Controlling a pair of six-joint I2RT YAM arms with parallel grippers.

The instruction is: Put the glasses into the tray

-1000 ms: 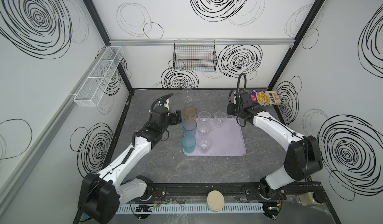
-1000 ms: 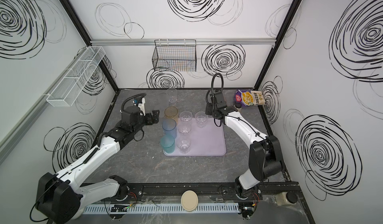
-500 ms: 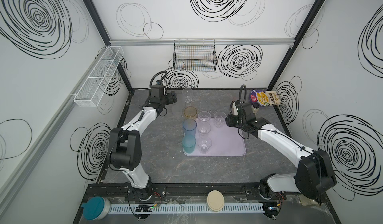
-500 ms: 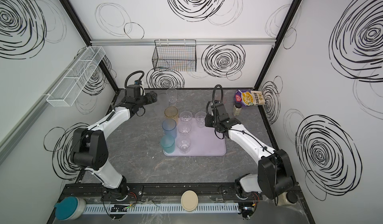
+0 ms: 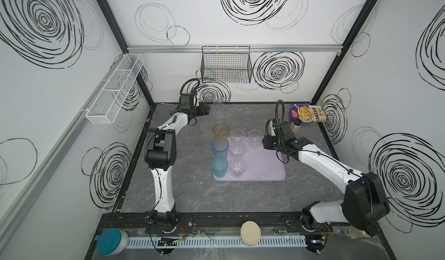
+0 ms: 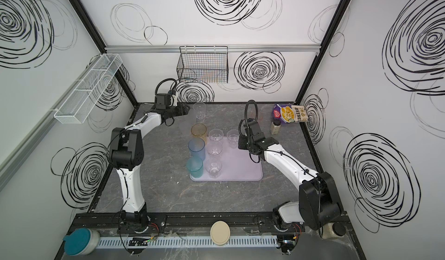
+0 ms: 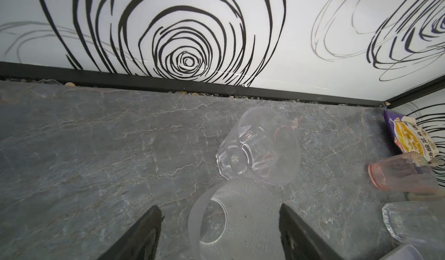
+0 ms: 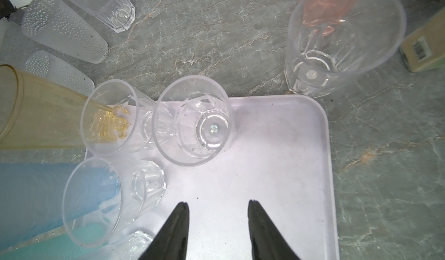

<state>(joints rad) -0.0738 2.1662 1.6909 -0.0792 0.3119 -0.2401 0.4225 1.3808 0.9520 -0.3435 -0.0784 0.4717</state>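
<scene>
The left hand point(image 7: 219, 207), spread, flanks a frosted dimpled tumbler point(image 7: 240, 213), partly cut off; the right hand point(image 8: 218, 202), spread and empty, hovers over the pale lilac tray point(image 8: 277, 162).

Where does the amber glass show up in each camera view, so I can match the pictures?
Both top views: the amber glass stands left of centre, just behind the tall blue glass.
Left wrist view: not in it.
Right wrist view: at the picture's left edge, seen slanted.
Shared landmark: the lone clear glass farthest back on the table, seen in all four views.
</scene>
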